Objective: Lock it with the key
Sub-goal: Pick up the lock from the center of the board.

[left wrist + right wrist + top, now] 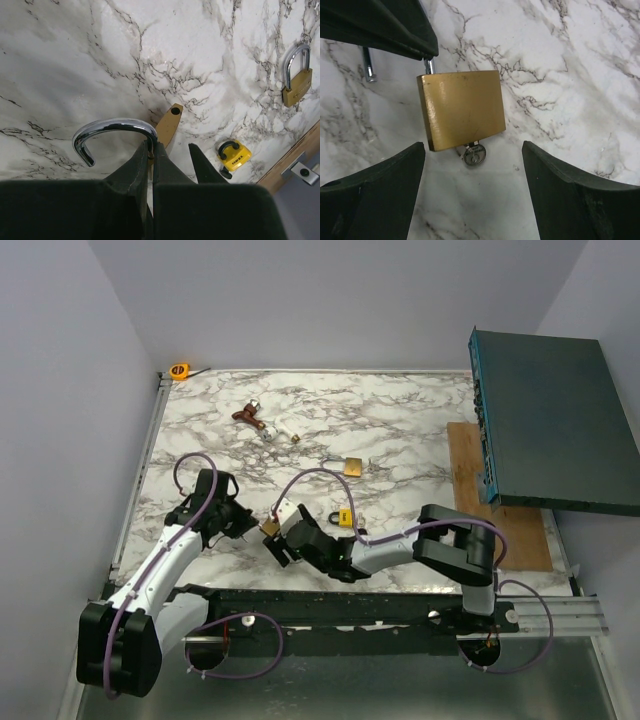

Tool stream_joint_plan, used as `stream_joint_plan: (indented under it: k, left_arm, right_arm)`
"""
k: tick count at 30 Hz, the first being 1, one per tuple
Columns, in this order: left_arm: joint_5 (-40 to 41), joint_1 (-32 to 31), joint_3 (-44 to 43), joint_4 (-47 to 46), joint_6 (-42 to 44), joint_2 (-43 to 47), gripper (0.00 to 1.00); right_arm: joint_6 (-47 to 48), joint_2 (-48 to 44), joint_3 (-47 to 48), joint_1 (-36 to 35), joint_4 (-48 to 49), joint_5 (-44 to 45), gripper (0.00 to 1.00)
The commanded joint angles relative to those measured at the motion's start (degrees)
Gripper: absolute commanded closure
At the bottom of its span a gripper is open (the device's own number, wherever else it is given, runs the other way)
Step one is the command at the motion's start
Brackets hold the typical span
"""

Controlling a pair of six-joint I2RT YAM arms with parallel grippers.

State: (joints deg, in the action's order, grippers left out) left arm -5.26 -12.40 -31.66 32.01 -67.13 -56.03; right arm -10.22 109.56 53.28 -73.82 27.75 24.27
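Note:
A brass padlock (460, 107) with its chrome shackle (112, 127) swung open hangs just above the marble table (400, 420), left of centre in the top view (270, 528). My left gripper (151, 147) is shut on the shackle's leg where it enters the body. A small silver key (474, 154) sticks out of the keyhole at the body's bottom edge. My right gripper (472, 149) is open, with one finger on each side of the key and lock bottom, touching neither.
A small yellow padlock (343, 517) lies just right of my right gripper (283, 540). Another brass padlock (353, 466) lies mid-table. Keys with a brown tag (250, 415) lie at the back left. A wooden board (500, 510) and a dark box (555, 420) stand at the right.

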Motion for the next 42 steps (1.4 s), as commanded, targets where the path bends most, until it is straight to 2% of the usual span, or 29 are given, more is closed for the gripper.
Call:
stream_joint_plan:
  k: [1, 8, 12, 13, 16, 22, 23, 25, 27, 29, 31, 37, 42]
  left_arm:
    - [-3.4, -0.3, -2.1, -2.0, 0.9, -0.1, 1.0]
    - [-4.3, -0.3, -2.5, -2.4, 1.1, -0.4, 1.0]
    - [-4.8, -0.3, -2.6, -2.4, 1.2, -0.7, 1.0]
    - [-4.9, -0.3, -2.7, -2.4, 1.2, -0.7, 1.0]
    - [-5.3, -0.3, -2.9, -2.4, 1.3, -0.9, 1.0]
    - [-7.7, -0.3, -4.5, -2.4, 4.3, -0.9, 1.0]
    - [-7.7, -0.2, -5.3, -2.0, 5.7, -0.7, 0.89]
    - [-7.7, -0.3, -7.1, -1.1, 8.0, 0.4, 0.68]
    - [-8.4, -0.2, -8.9, -0.8, 10.4, 2.2, 0.53]
    - [-9.2, -0.2, -12.3, 0.4, 13.4, 3.8, 0.45]
    - [-10.9, -0.2, -16.4, 1.4, 17.3, 4.9, 0.42]
    - [-15.4, -0.1, -30.4, 3.8, 31.8, 8.3, 0.44]
    - [-26.1, -0.2, -40.2, 4.2, 42.9, 11.4, 0.45]
  right_arm:
    - [8.1, 4.2, 2.7, -0.4, 4.4, 5.8, 0.21]
    - [12.9, 8.0, 4.2, -0.5, 9.7, 8.6, 0.25]
    - [14.7, 10.0, 5.5, -0.7, 11.3, 9.8, 0.33]
    - [15.2, 10.7, 6.0, -0.7, 11.5, 10.0, 0.38]
    - [15.8, 10.9, 5.7, -0.6, 13.7, 11.2, 0.66]
    - [15.7, 7.1, 6.1, -0.7, 13.0, 12.7, 0.97]
    - [15.6, 6.0, 6.1, -0.7, 12.2, 12.5, 0.99]
    - [15.2, 3.0, 6.1, -0.8, 10.1, 11.1, 0.99]
    - [14.0, -0.5, 6.0, -0.7, 7.1, 9.1, 0.99]
    - [12.7, -4.3, 5.9, -0.8, 3.4, 7.0, 0.99]
    - [11.3, -8.2, 6.1, -0.8, -1.1, 4.8, 0.99]
    - [6.1, -24.1, 6.5, -0.7, -15.6, -3.1, 0.99]
    - [3.8, -35.7, 10.7, -0.7, -31.0, -10.6, 0.99]
